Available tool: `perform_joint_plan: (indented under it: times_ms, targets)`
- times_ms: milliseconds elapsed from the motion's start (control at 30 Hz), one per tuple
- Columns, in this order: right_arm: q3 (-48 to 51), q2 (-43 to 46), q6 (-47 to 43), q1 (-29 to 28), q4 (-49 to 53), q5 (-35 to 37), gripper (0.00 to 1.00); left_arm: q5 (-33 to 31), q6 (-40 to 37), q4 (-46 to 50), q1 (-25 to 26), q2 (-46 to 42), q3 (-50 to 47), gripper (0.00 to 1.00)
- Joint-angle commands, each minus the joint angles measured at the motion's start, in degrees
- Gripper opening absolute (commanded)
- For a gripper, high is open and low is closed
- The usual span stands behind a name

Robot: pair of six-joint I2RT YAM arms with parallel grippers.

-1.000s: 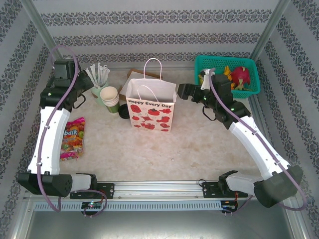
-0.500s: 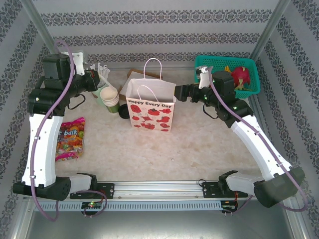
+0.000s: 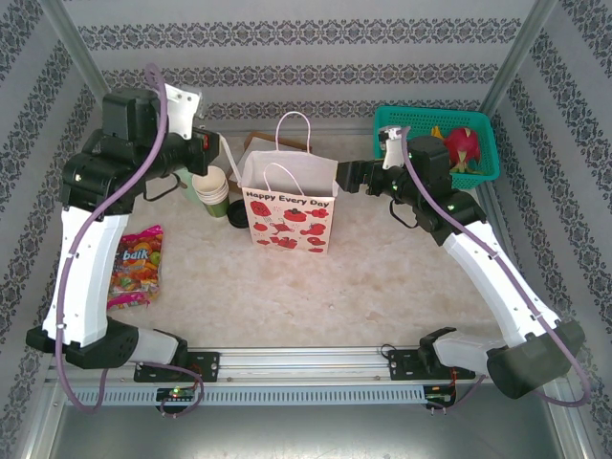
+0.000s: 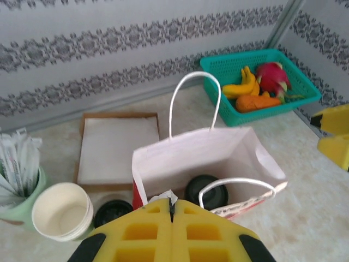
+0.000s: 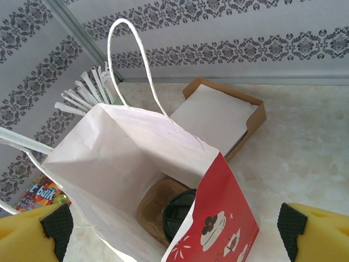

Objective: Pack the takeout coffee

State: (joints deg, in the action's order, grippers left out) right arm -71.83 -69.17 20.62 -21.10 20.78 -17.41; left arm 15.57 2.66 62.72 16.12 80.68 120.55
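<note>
The takeout coffee (image 4: 206, 191) stands inside the white and red paper bag (image 3: 290, 215); only its black lid (image 5: 180, 213) shows, at the bag's bottom. My left gripper (image 4: 172, 203) is shut above and just left of the bag. A scrap of white paper pokes out at its tips and looks like a wrapped straw (image 4: 160, 197). In the top view the left gripper (image 3: 218, 151) hangs left of the bag, above the cups. My right gripper (image 5: 174, 234) is open, with its fingers wide on either side of the bag's mouth. In the top view the right gripper (image 3: 349, 177) sits at the bag's right edge.
A stack of lidless cups (image 4: 61, 212) and a pale green cup of straws (image 4: 19, 191) stand left of the bag, with a loose black lid (image 4: 112, 212) beside them. A brown tray of white paper (image 4: 117, 147) lies behind. A teal fruit basket (image 3: 440, 143) is at far right, a candy packet (image 3: 137, 268) at left.
My left arm has lifted from the straw cup and swung right toward the bag. The right gripper has shifted slightly left to the bag's edge and stayed open.
</note>
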Motion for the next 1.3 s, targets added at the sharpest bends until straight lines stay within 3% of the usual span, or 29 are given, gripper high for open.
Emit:
perform_joint_plan:
  times_ms: [0,333,900,1267]
  targets:
    - [0.42,1.52,0.85,0.36,-0.44,1.44,0.98,1.54,-2.52,2.32,0.51,2.34,6.39,0.00]
    - [1.43,2.97,1.29,0.36,-0.21,2.68,0.98,1.98,-2.96,2.35,1.42,7.19,8.04,0.00]
    - [2.90,2.81,3.58,0.36,0.20,-0.28,0.98,-13.72,-6.89,0.80,7.91,18.83,6.19,0.00]
    - [6.42,2.68,7.75,0.44,-2.34,1.60,0.98,-12.80,-4.51,1.05,9.11,22.49,2.56,0.03]
